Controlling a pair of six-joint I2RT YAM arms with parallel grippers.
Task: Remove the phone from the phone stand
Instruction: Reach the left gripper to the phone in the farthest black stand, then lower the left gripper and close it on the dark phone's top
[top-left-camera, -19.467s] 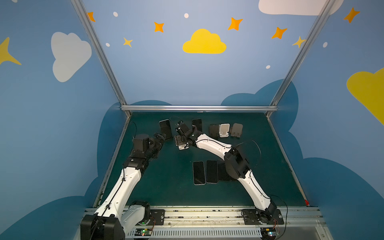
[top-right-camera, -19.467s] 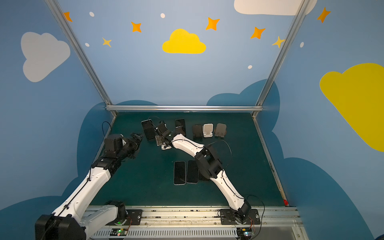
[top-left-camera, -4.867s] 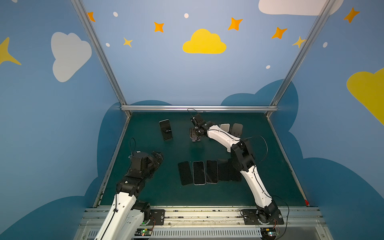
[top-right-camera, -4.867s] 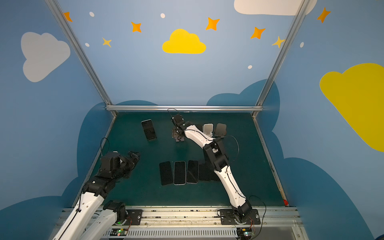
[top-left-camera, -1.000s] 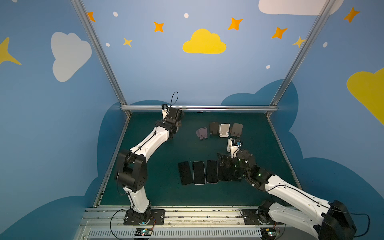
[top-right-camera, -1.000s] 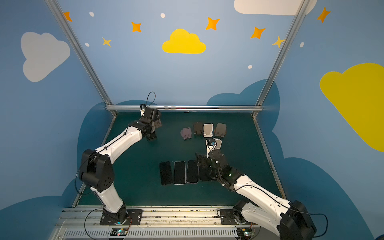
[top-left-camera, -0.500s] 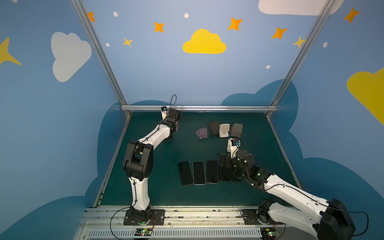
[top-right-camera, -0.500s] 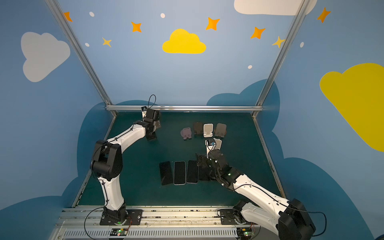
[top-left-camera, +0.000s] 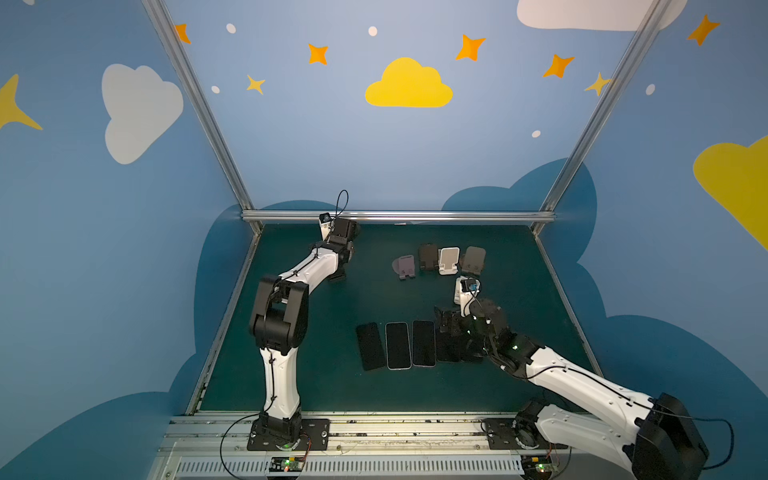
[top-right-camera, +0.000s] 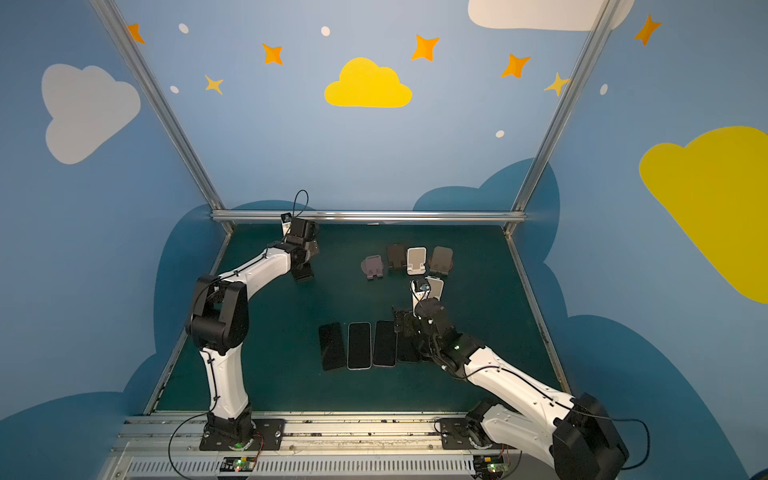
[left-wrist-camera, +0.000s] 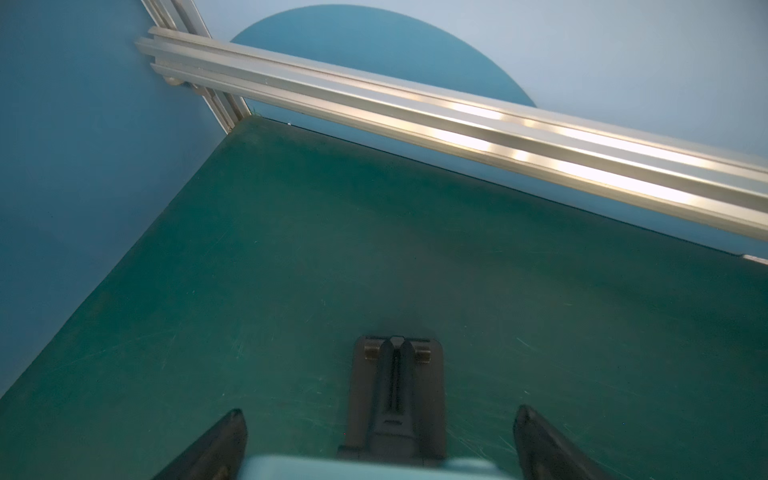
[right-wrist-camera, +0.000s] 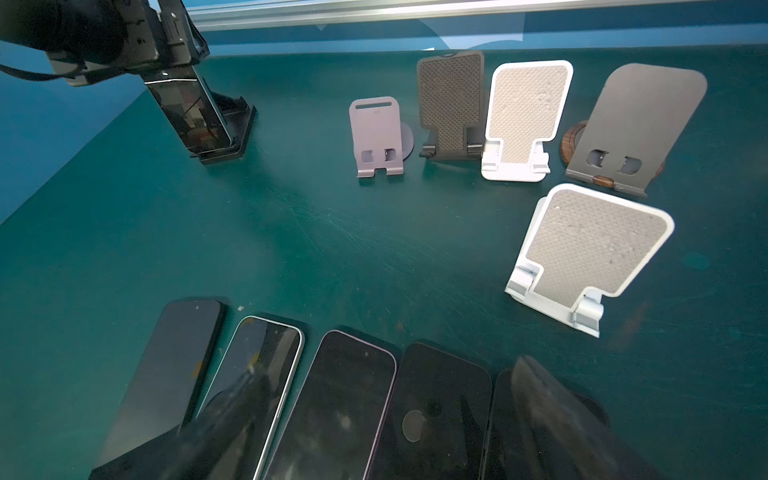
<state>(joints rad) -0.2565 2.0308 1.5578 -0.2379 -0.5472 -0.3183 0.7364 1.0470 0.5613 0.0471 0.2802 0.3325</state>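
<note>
Phone (right-wrist-camera: 189, 112) leans in stand (right-wrist-camera: 239, 124); other stands (right-wrist-camera: 528, 120), flat phones (right-wrist-camera: 340, 407) nearby.

**Left arm way in the back, phones lined up in front**

The left arm (top-left-camera: 309, 268) stretches to the far-left corner of the green table (top-left-camera: 374, 399), wrist over a black stand (top-left-camera: 337, 277). A lilac stand (top-left-camera: 404, 266), dark stand (top-left-camera: 428, 255), white stand (top-left-camera: 449, 259) and grey stand (top-left-camera: 473, 259) stand in a row. Three phones (top-left-camera: 398, 345) lie flat, and the right arm (top-left-camera: 582, 382) covers more dark ones beside them.

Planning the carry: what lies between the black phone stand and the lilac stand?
Only bare green mat between black phone stand and lilac stand, per right wrist view.
</note>
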